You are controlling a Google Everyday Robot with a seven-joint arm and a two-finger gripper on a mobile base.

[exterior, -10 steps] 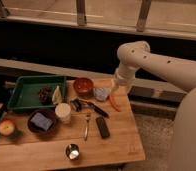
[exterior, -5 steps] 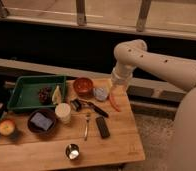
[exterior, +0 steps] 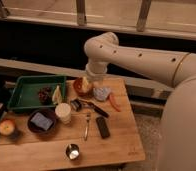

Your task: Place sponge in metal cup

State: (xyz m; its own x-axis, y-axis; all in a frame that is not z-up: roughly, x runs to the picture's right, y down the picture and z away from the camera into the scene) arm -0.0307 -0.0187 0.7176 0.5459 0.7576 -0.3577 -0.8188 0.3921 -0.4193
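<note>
The small metal cup (exterior: pixel 72 151) stands near the front edge of the wooden table (exterior: pixel 118 145). A blue-grey sponge (exterior: pixel 41 120) lies in a dark bowl (exterior: pixel 31 127) at the left, well apart from the cup. My gripper (exterior: pixel 98 86) hangs at the end of the white arm (exterior: pixel 136 60) over the back middle of the table, next to a brown bowl (exterior: pixel 82 85). A pale bluish-grey thing (exterior: pixel 102 93) sits right under it; I cannot tell what it is or whether it is held.
A green tray (exterior: pixel 28 82) with dark pieces and a yellowish piece stands at the back left. A white cup (exterior: pixel 64 112), an apple (exterior: pixel 6 127), an orange carrot-like thing (exterior: pixel 114 102), a black utensil (exterior: pixel 91 106), a fork (exterior: pixel 86 126) and a black remote (exterior: pixel 102 127) lie around.
The arm and gripper have shifted left and the view has stayed the same. The objects on the table have not moved.
</note>
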